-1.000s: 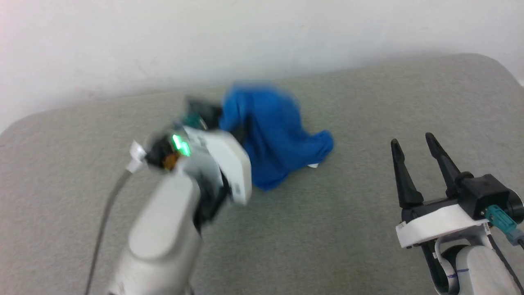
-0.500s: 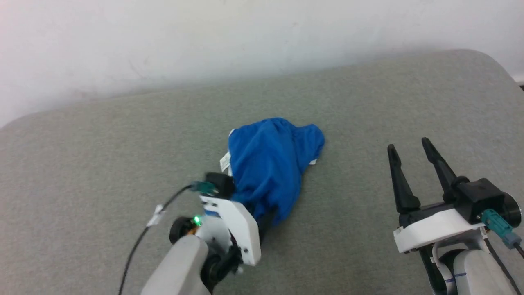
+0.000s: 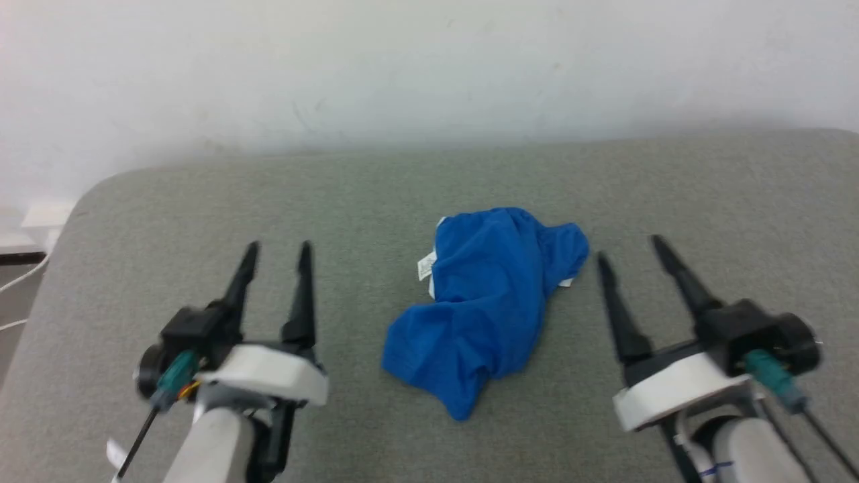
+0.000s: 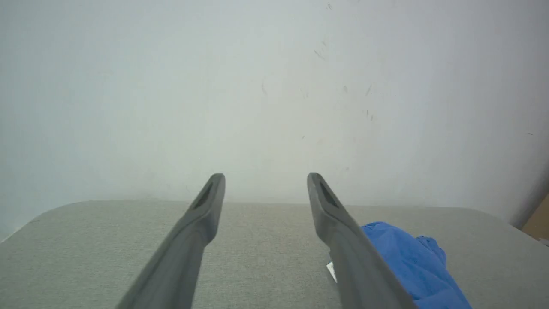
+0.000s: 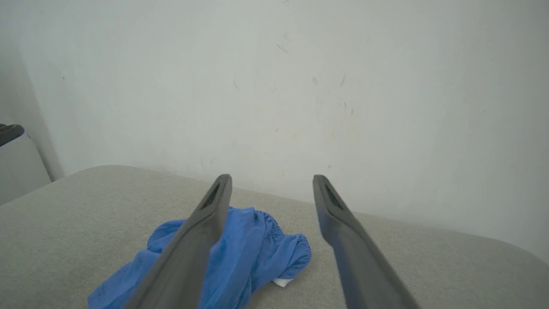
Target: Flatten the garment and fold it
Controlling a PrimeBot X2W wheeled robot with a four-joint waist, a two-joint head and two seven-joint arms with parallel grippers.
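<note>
Blue shorts (image 3: 486, 302) lie bunched mid worktop (image 3: 201, 201) between left gripper (image 3: 278, 247) and right gripper (image 3: 627, 245), both spread wide and empty; best each pinches an outer edge, then draws apart low and even.
</note>
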